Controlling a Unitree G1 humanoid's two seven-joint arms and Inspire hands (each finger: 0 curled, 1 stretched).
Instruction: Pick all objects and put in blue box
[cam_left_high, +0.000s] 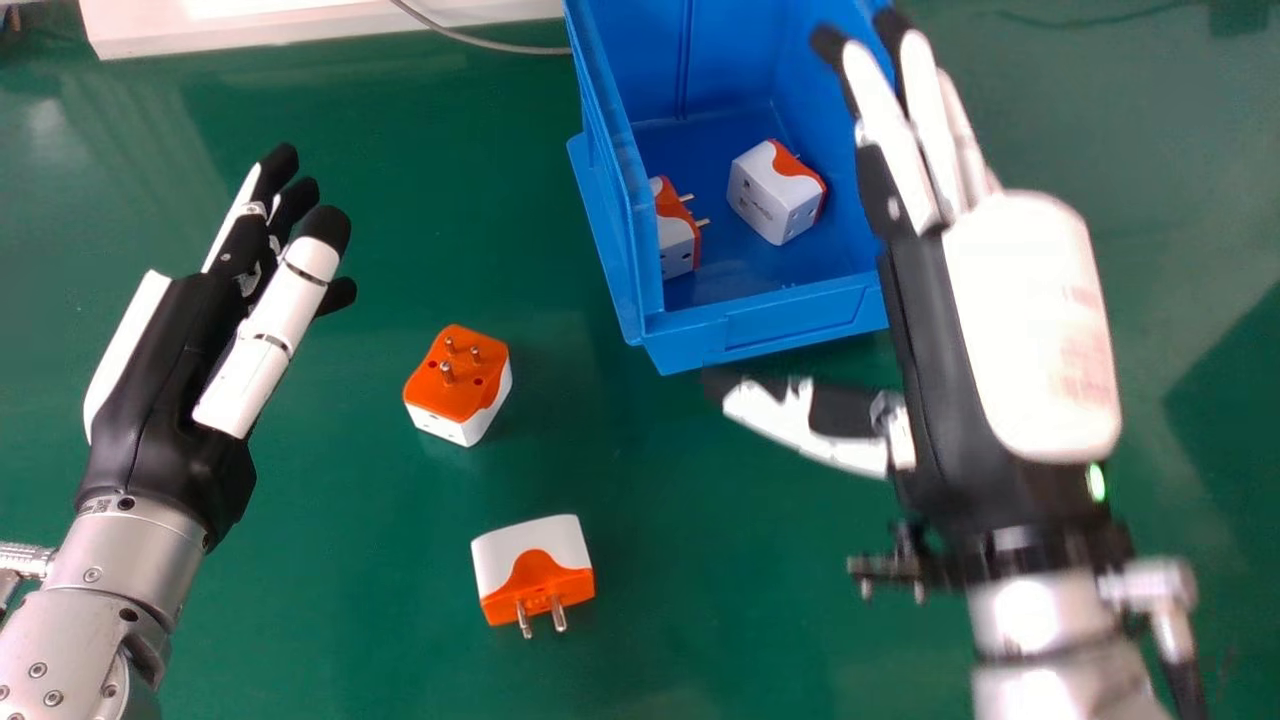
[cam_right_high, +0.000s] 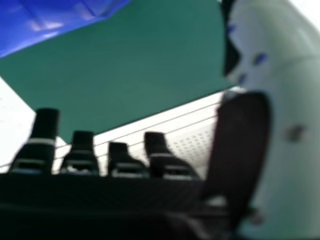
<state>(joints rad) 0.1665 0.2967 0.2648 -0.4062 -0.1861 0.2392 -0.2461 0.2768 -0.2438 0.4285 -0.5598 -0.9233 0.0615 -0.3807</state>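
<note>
Right hand (cam_left_high: 1035, 330): black fingertips (cam_right_high: 46, 122) spaced apart, thumb (cam_right_high: 290, 130) beside them. Part of blue box (cam_right_high: 50, 20) on green tabletop (cam_right_high: 125, 65); white perforated surface (cam_right_high: 192, 142) past tabletop's edge.

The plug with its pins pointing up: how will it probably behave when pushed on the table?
The plug looks like hard plastic, so it should be stiff. Its flat, blocky sides suggest it would slide or turn on the green table rather than roll. The metal pins standing on top might catch a finger.
</note>
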